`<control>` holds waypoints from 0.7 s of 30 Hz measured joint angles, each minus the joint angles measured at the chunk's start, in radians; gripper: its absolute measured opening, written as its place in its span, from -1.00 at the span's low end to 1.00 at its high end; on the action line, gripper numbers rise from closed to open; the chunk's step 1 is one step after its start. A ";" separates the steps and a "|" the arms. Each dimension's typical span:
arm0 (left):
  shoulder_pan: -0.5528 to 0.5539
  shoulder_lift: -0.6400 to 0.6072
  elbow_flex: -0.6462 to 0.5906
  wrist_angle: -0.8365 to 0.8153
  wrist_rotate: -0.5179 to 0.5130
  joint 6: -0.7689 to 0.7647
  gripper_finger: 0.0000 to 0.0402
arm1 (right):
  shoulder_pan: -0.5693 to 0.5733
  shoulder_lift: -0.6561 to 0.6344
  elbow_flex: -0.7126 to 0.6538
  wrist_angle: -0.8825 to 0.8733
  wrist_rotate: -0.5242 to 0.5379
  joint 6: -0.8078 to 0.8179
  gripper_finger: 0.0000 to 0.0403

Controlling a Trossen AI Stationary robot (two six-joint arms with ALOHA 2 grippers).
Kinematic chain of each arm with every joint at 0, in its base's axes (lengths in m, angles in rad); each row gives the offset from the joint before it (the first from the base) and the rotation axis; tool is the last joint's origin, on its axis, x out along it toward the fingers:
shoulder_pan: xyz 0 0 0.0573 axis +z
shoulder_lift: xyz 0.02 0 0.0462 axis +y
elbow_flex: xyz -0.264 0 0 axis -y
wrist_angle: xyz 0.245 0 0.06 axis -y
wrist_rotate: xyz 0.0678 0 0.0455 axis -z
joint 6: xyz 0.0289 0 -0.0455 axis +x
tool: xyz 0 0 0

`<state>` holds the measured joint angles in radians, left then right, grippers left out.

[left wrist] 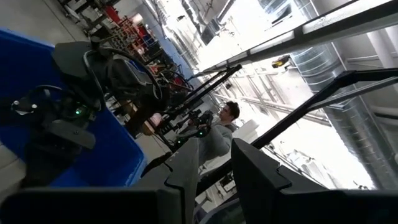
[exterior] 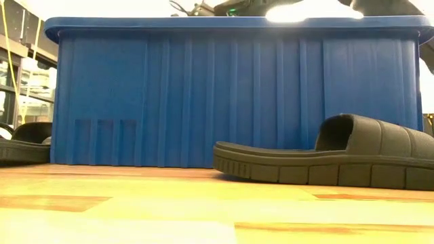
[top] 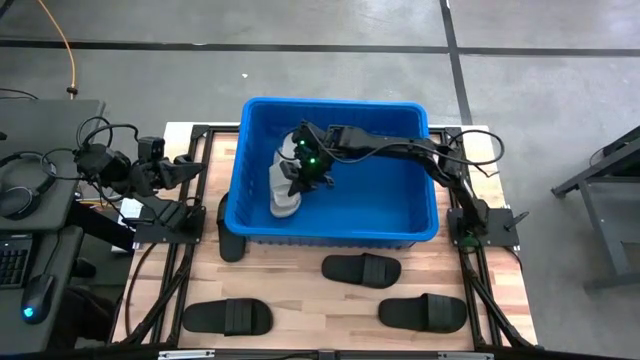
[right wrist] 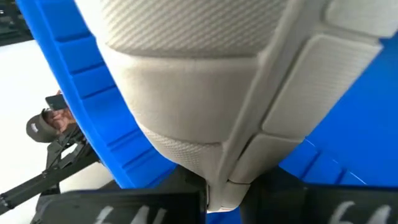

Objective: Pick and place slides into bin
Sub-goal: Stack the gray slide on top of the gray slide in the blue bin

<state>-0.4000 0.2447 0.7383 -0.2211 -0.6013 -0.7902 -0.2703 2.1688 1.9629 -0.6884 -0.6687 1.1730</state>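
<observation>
The left end effector was parked beside the worktop's left edge, its fingers slightly parted and empty. The right end effector was reached into the blue bin, pinched shut on the edge of a light grey slide hanging low inside it. The placing step was judged in hand; release was called for next, then a reach for one of the black slides left on the worktop in front of the bin.
</observation>
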 joint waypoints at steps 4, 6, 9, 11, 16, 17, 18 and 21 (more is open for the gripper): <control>0.000 0.000 0.000 -0.001 0.016 0.001 -0.56 | 0.000 0.011 0.000 0.045 -0.015 0.014 -0.90; 0.000 0.000 0.000 -0.015 0.018 0.000 -0.56 | 0.000 0.021 0.000 0.065 -0.033 0.032 -0.90; 0.000 0.000 0.000 -0.024 0.032 0.000 -0.56 | 0.000 0.037 0.000 0.058 -0.042 0.043 -0.90; 0.000 0.000 0.000 -0.019 0.040 0.000 -0.56 | 0.000 0.053 0.000 0.052 -0.044 0.042 -0.90; 0.000 0.000 0.000 -0.014 0.049 -0.001 -0.56 | -0.001 0.068 0.000 0.068 -0.048 0.043 -0.90; 0.000 0.000 0.000 -0.014 0.053 -0.002 -0.56 | -0.003 0.068 0.000 0.066 -0.047 0.042 -0.90; 0.000 0.000 0.000 -0.014 0.058 -0.003 -0.56 | -0.005 0.068 0.000 0.067 -0.047 0.042 -0.90; 0.000 0.000 0.000 -0.014 0.068 -0.003 -0.56 | -0.005 0.069 0.000 0.072 -0.039 0.035 -0.90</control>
<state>-0.4000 0.2443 0.7383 -0.2351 -0.5335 -0.7933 -0.2757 2.2375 1.9629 -0.6160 -0.7081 1.2077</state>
